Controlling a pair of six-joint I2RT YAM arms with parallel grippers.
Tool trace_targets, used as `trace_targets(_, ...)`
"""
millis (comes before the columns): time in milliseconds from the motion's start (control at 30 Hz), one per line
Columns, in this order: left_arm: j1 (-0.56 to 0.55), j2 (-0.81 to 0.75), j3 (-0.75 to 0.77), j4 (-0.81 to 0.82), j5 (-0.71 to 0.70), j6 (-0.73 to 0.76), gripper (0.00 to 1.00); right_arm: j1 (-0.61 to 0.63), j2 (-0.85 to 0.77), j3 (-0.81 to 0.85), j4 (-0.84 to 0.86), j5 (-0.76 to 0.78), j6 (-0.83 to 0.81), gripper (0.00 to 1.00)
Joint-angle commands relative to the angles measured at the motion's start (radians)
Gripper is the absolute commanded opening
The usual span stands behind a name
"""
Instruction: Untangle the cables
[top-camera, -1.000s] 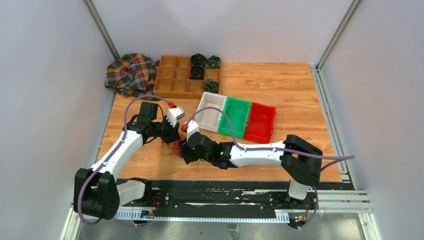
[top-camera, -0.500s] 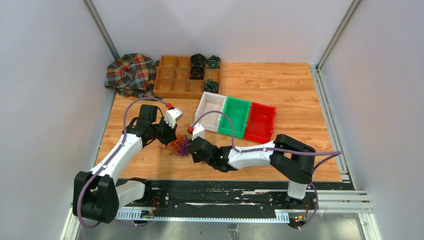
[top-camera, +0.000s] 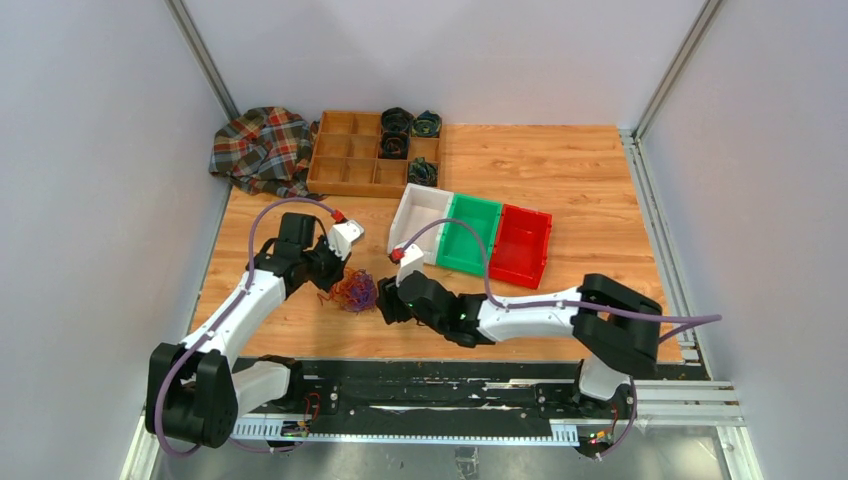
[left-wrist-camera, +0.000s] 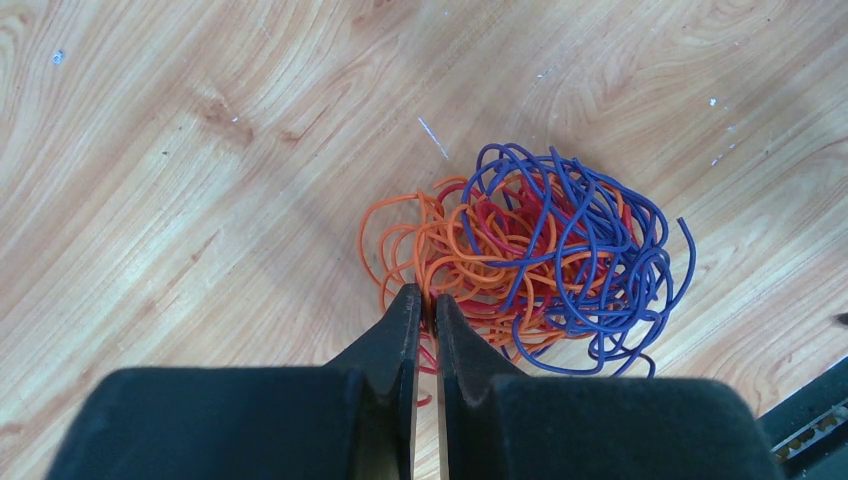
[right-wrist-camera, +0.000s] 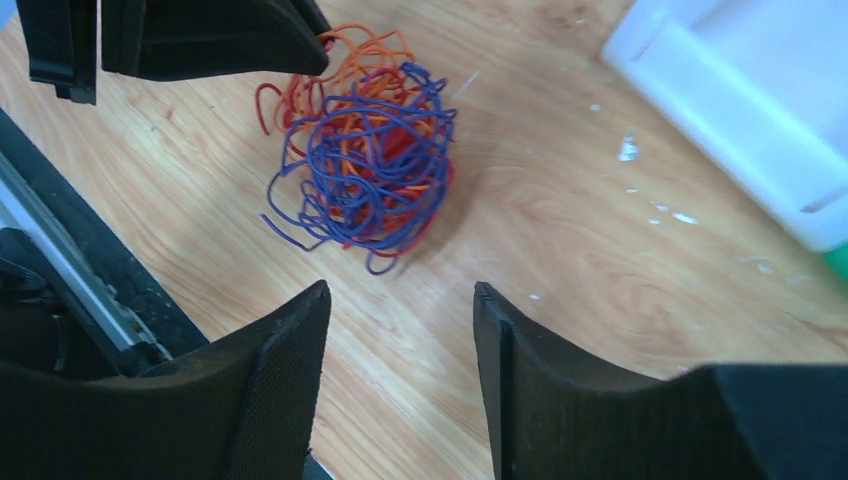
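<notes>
Right gripper (right-wrist-camera: 400, 295) backed off, released; left gripper (left-wrist-camera: 425, 293) clenched on cables (left-wrist-camera: 545, 260); roundish clump.

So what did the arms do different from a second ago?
The right claw slid back toward its own side, off the cables, and now stands open, holding nothing. The cables were partly hidden under it before and now show plainly. The left claw stayed about where it was, shut on strands at the edge of the bunch. The bins and wooden tray did not move.
</notes>
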Motion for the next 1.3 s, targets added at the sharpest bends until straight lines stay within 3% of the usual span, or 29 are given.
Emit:
trace_targets(0, -0.003, -0.022, -0.004, 0.001, 0.014, 0.015, 0.01, -0.008, 0.101, 0.089, 0.082, -0.063, -0.044, 0.59)
trace_targets(133, -0.002, -0.003, -0.004, 0.006, 0.021, 0.049, 0.01, -0.017, 0.17, 0.142, 0.14, -0.092, -0.069, 0.61)
trace_targets(233, -0.002, 0.024, 0.002, 0.003, 0.024, 0.064, 0.01, -0.032, 0.223, 0.183, 0.147, -0.112, -0.073, 0.55)
trace_targets(400, -0.002, 0.047, 0.004, 0.002, 0.015, 0.081, 0.01, -0.077, 0.288, 0.206, 0.165, -0.191, -0.011, 0.24)
trace_targets(533, -0.002, 0.039, -0.01, 0.019, -0.005, 0.094, 0.01, -0.079, 0.252, 0.145, 0.19, -0.194, 0.008, 0.01)
trace_targets(867, -0.002, -0.014, -0.057, 0.05, -0.113, 0.209, 0.01, -0.081, -0.013, -0.085, 0.203, -0.108, 0.04, 0.01)
trace_targets(1267, -0.002, -0.043, -0.113, 0.083, -0.24, 0.301, 0.01, -0.097, -0.37, -0.147, 0.066, -0.033, -0.024, 0.01)
